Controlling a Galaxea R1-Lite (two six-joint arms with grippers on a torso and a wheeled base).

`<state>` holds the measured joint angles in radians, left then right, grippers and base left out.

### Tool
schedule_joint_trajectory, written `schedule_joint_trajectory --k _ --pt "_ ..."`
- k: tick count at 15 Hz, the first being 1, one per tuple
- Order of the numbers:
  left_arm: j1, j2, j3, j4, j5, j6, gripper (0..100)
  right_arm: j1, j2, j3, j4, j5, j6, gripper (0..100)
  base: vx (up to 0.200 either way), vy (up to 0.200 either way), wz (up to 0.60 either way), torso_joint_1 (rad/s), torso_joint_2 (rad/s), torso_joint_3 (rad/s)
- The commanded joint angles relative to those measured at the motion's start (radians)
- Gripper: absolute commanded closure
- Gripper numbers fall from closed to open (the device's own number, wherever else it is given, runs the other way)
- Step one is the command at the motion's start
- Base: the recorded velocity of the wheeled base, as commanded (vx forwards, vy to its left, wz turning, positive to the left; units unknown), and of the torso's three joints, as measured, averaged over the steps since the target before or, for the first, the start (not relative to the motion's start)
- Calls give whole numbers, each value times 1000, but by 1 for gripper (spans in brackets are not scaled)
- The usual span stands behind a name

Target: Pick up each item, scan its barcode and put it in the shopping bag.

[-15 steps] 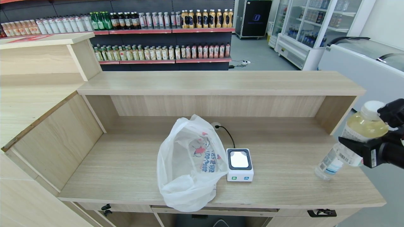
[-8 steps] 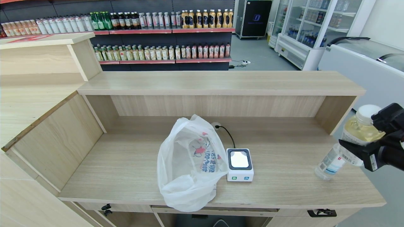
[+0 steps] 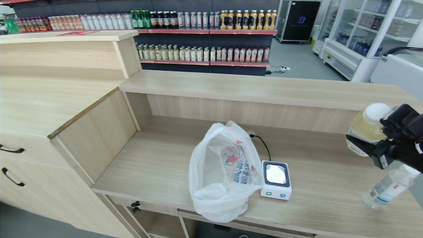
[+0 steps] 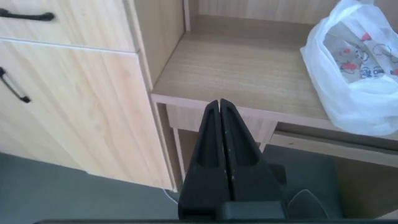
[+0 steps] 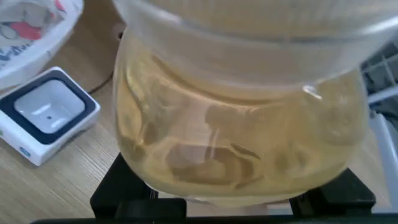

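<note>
While your right gripper (image 3: pixel 376 138) pinches the yellow-drink bottle (image 3: pixel 366 127) above the right end of the counter (image 3: pixel 158 165), you're on the scan: bring its barcode over the scanner (image 3: pixel 276 179) beside the shopping bag (image 3: pixel 224 175). Your left gripper (image 4: pixel 219 124) hangs pressed together.

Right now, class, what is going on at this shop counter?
The right tool grips a clear plastic bottle of pale yellow drink with a white cap, held above the right end of the light wooden counter. Below it, a second clear bottle with a white-and-blue label rests on the counter. The white plastic shopping bag sits open beside the small white scanner box. The left tool hangs shut and empty off the counter's front left.
</note>
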<state>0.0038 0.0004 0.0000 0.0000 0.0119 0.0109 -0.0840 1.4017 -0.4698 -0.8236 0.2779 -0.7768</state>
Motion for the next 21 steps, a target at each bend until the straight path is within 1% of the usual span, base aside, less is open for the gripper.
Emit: schedule_joint_trajectory --k 1,3,4,5,6,7,9,12,16,17,21 --pt "1 0 0 0 0 0 100 -11 79 -6 -3 35 -6 100 0 0 0 0 0 0" --pt "1 0 0 0 0 0 100 -23 111 -1 -8 61 -6 100 0 0 0 0 0 0" --pt "1 0 0 0 0 0 100 -74 172 13 -25 250 -16 100 0 0 0 0 0 0" --pt "1 0 0 0 0 0 100 -94 215 8 -20 445 -85 100 0 0 0 0 0 0" --pt "1 0 0 0 0 0 100 -102 238 2 -17 506 -130 100 0 0 0 0 0 0" --pt "1 0 0 0 0 0 100 -106 281 -1 -12 563 -243 100 0 0 0 0 0 0" --pt "1 0 0 0 0 0 100 -108 319 -9 -8 627 -286 100 0 0 0 0 0 0" --pt "1 0 0 0 0 0 100 -103 362 -50 -17 650 -288 100 0 0 0 0 0 0" --pt "1 0 0 0 0 0 100 -85 431 -116 -49 679 -323 100 0 0 0 0 0 0" --pt "1 0 0 0 0 0 100 -83 474 -142 -81 693 -329 100 0 0 0 0 0 0" --pt "1 0 0 0 0 0 100 -85 560 -196 -124 710 -371 100 0 0 0 0 0 0"
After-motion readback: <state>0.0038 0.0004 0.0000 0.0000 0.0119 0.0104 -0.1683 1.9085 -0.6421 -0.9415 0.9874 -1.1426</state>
